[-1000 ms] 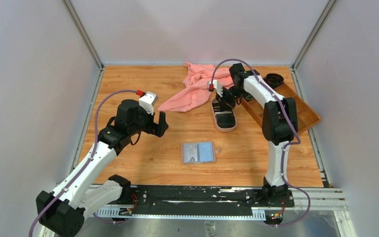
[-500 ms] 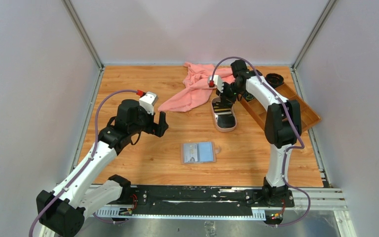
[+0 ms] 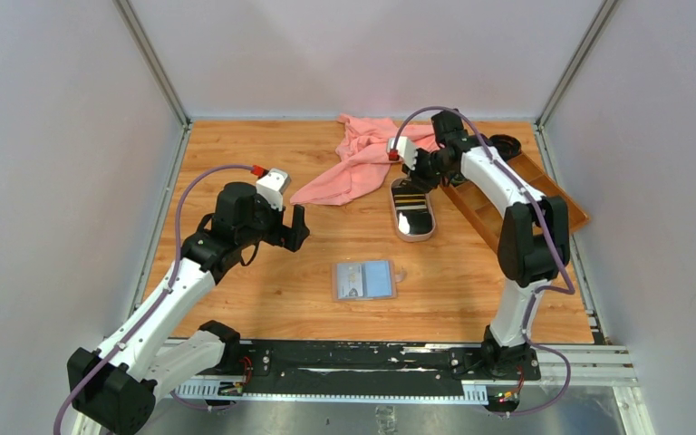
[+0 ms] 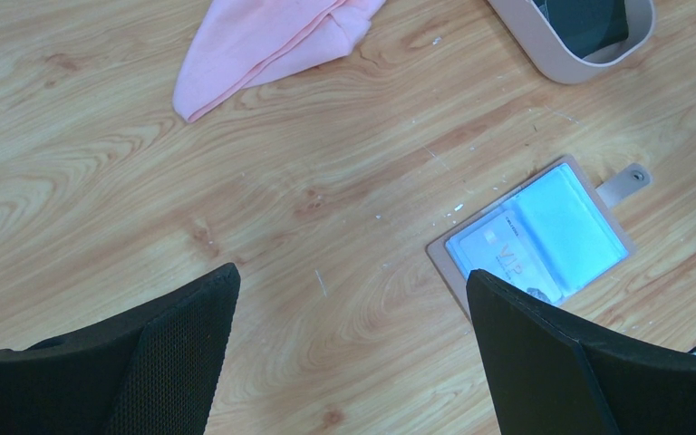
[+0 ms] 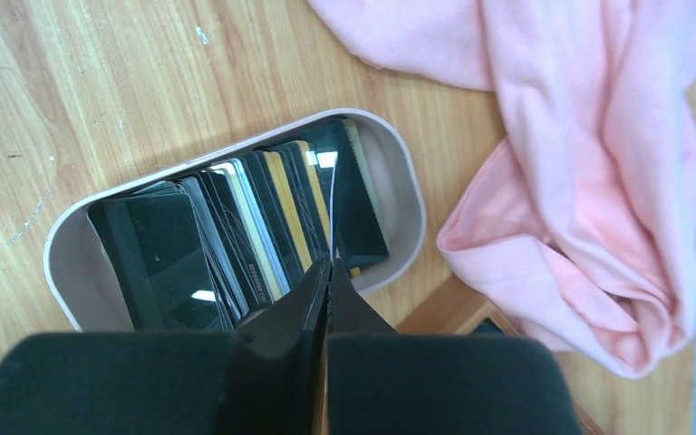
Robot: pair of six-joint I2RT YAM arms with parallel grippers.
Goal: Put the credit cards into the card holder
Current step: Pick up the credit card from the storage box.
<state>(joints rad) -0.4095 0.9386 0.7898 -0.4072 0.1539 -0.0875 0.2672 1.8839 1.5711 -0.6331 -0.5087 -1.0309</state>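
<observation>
Right claw (image 5: 329, 265) has lifted from the tray (image 5: 411, 207), pinched shut just above the cards (image 5: 236, 227), near the tabletop's (image 5: 100, 91) far edge; left claw (image 4: 352, 275) gapes wide.

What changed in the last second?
Right gripper lifted out of the oval tray and drew toward the far edge, jaws shut on what looks like a card seen edge-on. Left gripper, jaws open, card holder, pink cloth and the tray stayed put.
</observation>
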